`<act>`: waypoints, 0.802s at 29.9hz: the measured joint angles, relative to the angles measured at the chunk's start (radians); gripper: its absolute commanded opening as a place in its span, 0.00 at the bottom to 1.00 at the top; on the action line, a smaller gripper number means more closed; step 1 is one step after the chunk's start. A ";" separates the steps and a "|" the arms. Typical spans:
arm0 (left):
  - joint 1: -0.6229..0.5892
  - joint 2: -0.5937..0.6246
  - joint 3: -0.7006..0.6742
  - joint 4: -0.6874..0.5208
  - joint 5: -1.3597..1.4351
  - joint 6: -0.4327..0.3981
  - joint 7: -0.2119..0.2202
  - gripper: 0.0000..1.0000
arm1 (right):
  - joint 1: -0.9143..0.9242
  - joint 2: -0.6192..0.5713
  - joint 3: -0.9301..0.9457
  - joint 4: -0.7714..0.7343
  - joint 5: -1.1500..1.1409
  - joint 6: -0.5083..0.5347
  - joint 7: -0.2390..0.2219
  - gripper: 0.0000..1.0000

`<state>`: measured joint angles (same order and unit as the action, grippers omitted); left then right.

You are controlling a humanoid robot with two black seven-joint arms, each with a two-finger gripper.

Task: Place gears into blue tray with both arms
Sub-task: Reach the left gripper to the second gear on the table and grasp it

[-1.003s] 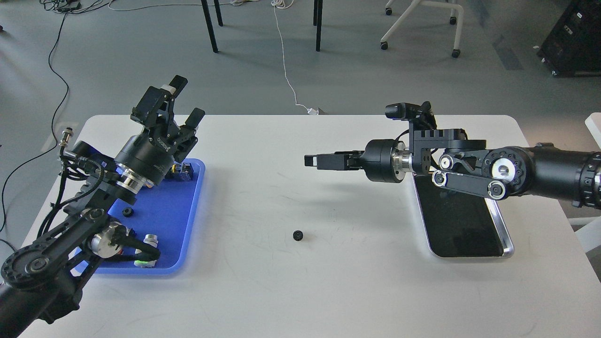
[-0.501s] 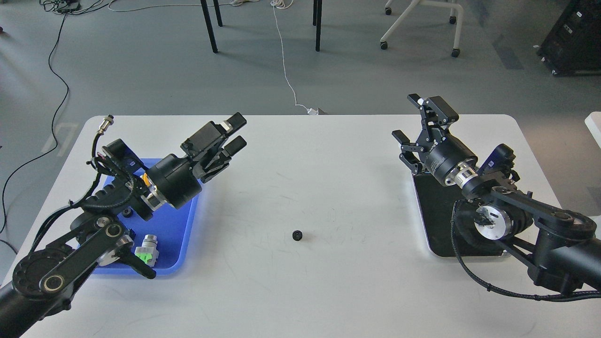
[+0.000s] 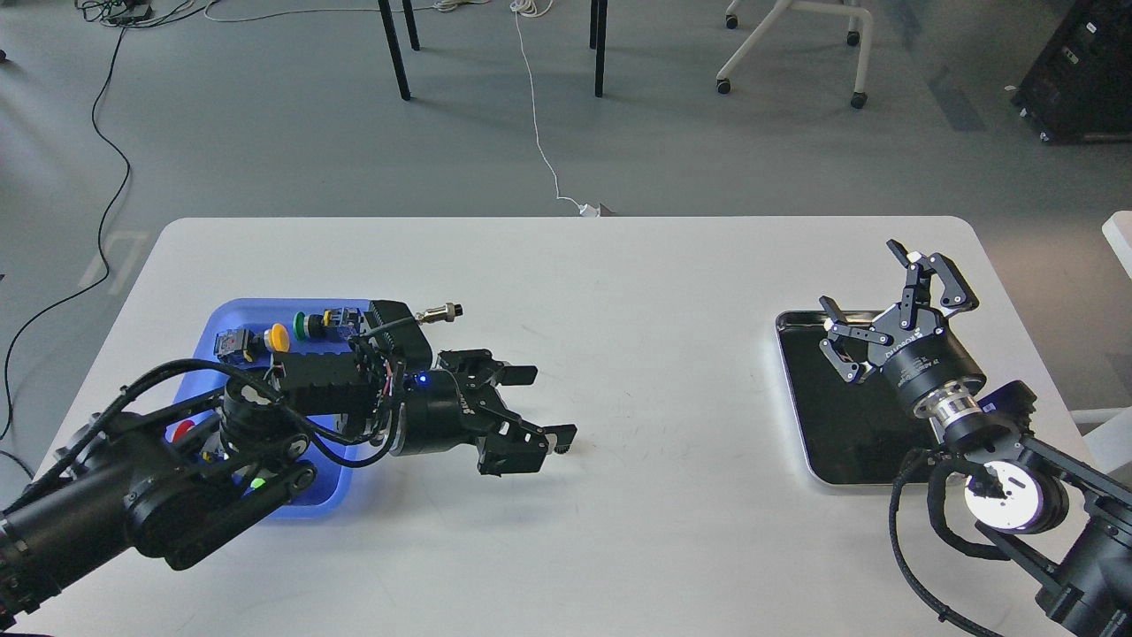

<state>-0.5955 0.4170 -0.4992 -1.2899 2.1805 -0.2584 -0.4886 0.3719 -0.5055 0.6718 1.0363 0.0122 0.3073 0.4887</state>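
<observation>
My left gripper point(image 3: 550, 402) lies low over the table's middle, open, its fingers spread just right of the blue tray point(image 3: 228, 317). Its lower fingertip point(image 3: 564, 433) covers the spot where a lone black gear lay; the gear cannot be told apart from the finger. The tray sits at the left, half hidden under my left arm. No gear shows inside it. My right gripper point(image 3: 871, 283) is open with nothing between its fingers, raised over the far end of the metal tray point(image 3: 800, 416).
Coloured push-buttons lie in the blue tray: a yellow one point(image 3: 279, 336), a green one point(image 3: 301, 325) and a red one point(image 3: 183, 431). The black-bottomed metal tray holds nothing that shows. Chair and table legs stand on the floor beyond the table.
My left arm swung from above the blue tray down and right to the lone gear's spot. My right arm pulled back from the table's middle to the metal tray.
</observation>
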 measured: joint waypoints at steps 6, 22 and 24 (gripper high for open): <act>-0.081 -0.072 0.118 0.110 0.001 0.037 0.000 0.94 | -0.001 -0.006 0.003 0.000 0.000 0.000 0.000 0.97; -0.114 -0.114 0.218 0.264 0.001 0.046 0.000 0.68 | -0.002 -0.024 0.005 0.000 -0.002 -0.002 0.000 0.97; -0.114 -0.115 0.220 0.273 0.001 0.052 0.000 0.67 | -0.002 -0.024 0.005 0.000 -0.002 -0.002 0.000 0.97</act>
<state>-0.7098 0.3020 -0.2797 -1.0165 2.1818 -0.2063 -0.4886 0.3696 -0.5291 0.6765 1.0366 0.0107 0.3053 0.4888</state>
